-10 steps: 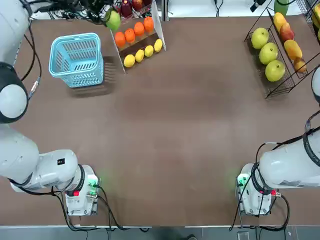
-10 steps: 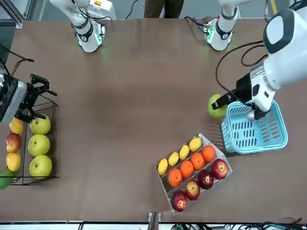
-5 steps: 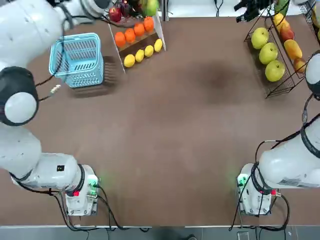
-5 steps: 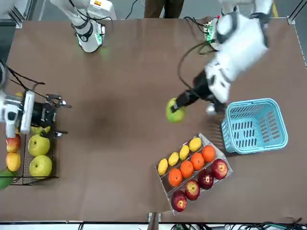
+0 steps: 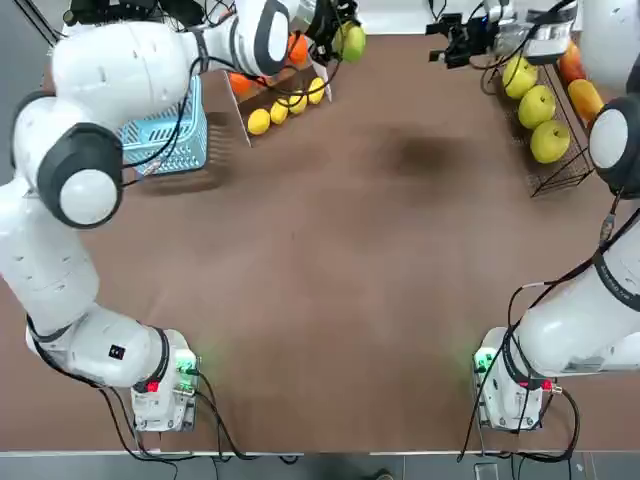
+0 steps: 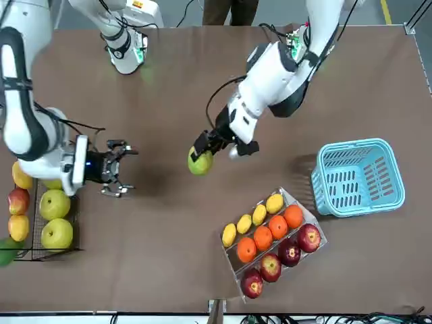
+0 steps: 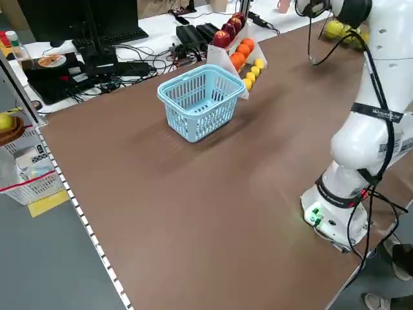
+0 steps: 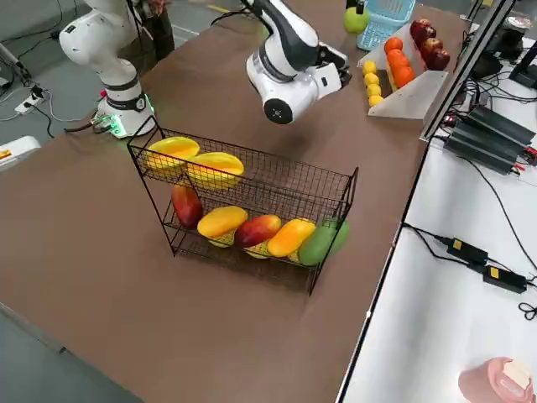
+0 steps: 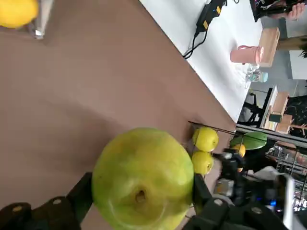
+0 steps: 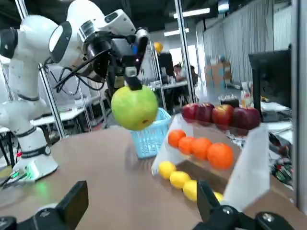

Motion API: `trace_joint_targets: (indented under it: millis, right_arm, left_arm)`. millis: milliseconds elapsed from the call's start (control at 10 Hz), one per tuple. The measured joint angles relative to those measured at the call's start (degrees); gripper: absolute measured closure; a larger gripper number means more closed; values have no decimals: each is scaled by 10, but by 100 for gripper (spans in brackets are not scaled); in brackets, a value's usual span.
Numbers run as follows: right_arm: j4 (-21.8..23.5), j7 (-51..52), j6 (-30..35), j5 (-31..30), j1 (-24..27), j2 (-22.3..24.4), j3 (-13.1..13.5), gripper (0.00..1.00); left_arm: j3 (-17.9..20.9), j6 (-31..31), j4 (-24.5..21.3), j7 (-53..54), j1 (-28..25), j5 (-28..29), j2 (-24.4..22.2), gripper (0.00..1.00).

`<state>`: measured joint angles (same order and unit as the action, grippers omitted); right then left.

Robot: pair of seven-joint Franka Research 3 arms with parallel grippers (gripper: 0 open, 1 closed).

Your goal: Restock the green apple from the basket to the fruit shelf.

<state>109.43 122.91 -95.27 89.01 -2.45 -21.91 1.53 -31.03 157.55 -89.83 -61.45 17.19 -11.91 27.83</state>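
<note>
Left gripper (image 9: pixel 143 183): fingers parted to the apple's width, closed on the green apple (image 9: pixel 143 165), held above the table. It has moved away from the basket (image 6: pixel 358 144) toward mid-table, so I judge removal done and transfer underway. Right gripper (image 10: pixel 142 191): wide apart, empty, near the fruit shelf (image 8: pixel 356 176). Count: one basket; display stand (image 6: pixel 236 273) with four lemons, four oranges, four red apples; three green apples (image 5: pixel 537 106) visible on the shelf from overhead.

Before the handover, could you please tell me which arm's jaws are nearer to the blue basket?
Left: its jaws hold the green apple near mid-table; the right arm's are farther off, near the wire rack.
</note>
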Motion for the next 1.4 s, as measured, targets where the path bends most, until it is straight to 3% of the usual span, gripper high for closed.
trace_joint_targets:
  millis: [200, 500, 600, 1400]
  right_arm:
    - [22, 63, 33, 63, -25, -36, -2, 0]
    - [41, 100, 91, 197, -55, -70, -2, 0]
    - [45, 104, 103, 213, -64, -70, -3, 0]
    - [76, 104, 164, 216, -66, -70, -15, 0]
  left_arm:
    - [32, -1, 41, -57, 51, 43, 20, 15]
    - [88, -1, 47, -70, 122, 43, 26, 15]
    - [106, -1, 47, -74, 141, 43, 28, 15]
    - [120, -1, 55, -87, 179, 43, 39, 15]
